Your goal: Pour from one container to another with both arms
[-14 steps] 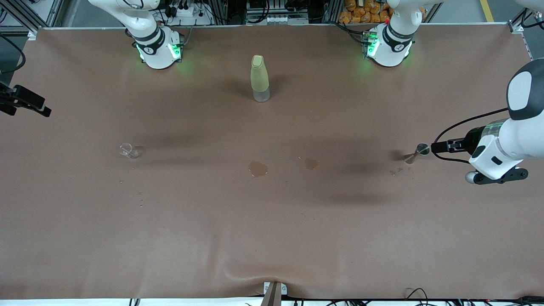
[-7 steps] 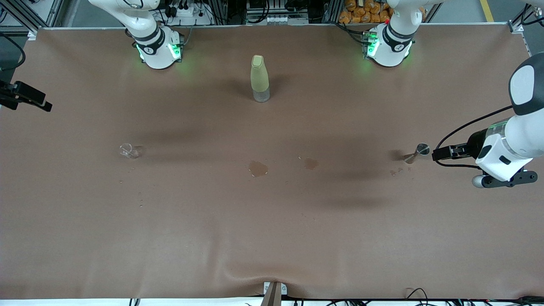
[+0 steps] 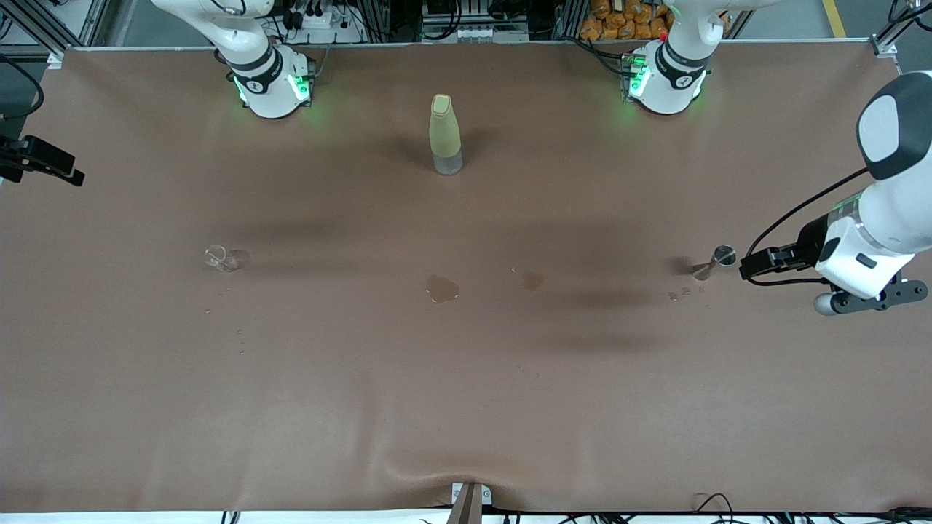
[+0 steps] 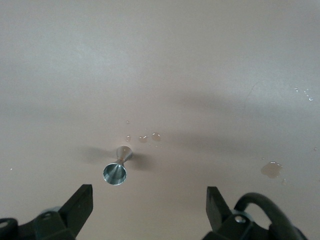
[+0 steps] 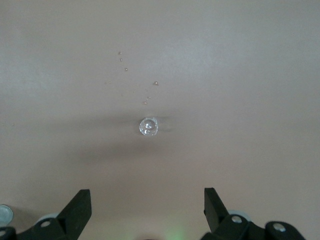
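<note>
Currently the left gripper (image 3: 750, 263) sits at the right edge of the front frame, about mid-height, jaws spread wide and holding nothing; its fingertips (image 4: 80, 200) show at the bottom corners of the left wrist view with bare table between them. Well below its tips, not touching, stands the tiny metal jigger, upright on the brown table cover (image 3: 466, 407), toward the left arm's end; in the left wrist view it sits lower centre (image 4: 117, 167), round rim facing the camera, narrow body tapering away. A few water droplets (image 3: 681, 295) lie right next to it, slightly lower in the front frame. The right gripper (image 3: 44, 164) is at the left edge of the front frame, upper third, over the edge of the cover, also wide open and empty. The colourless tiny cup (image 3: 220, 258) stands left of centre in the front frame, well apart from that gripper; the right wrist view has it mid-frame (image 5: 148, 126), glinting white, with small droplets scattered close by. A tall yellow-green bottle (image 3: 445, 135) stands upright at upper centre, between the two arm bases. Two small wet patches mark the cover near frame centre, the bigger puddle (image 3: 442, 289) and a smaller one (image 3: 533, 280) to its right.
</note>
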Controlling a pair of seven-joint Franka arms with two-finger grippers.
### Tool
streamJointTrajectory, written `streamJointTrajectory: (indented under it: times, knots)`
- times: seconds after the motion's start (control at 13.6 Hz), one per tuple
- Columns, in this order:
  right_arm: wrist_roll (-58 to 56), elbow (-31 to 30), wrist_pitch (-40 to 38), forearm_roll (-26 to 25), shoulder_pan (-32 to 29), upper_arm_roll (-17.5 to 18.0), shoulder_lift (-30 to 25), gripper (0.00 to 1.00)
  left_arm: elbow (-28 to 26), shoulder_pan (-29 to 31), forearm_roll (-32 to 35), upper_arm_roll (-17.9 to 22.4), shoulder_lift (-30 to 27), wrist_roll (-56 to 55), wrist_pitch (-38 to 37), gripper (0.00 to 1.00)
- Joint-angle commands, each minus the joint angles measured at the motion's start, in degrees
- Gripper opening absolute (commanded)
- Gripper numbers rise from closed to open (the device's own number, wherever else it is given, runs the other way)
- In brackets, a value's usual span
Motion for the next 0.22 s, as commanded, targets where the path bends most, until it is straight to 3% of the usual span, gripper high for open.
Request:
streamJointTrajectory:
  times: [0.0, 0.15]
  knots:
    - [-0.52, -1.33, 2.67, -0.57, -0.13, 0.52, -0.98, 1.0, -2.29, -2.92, -0.77, 3.2, -2.22, -0.34, 1.57, 1.0]
    - [-0.52, -1.34, 2.77, -0.57, -0.13, 0.52, -0.89, 1.0, -2.2, -3.37, -0.86, 3.83, -2.22, -0.34, 1.4, 1.0]
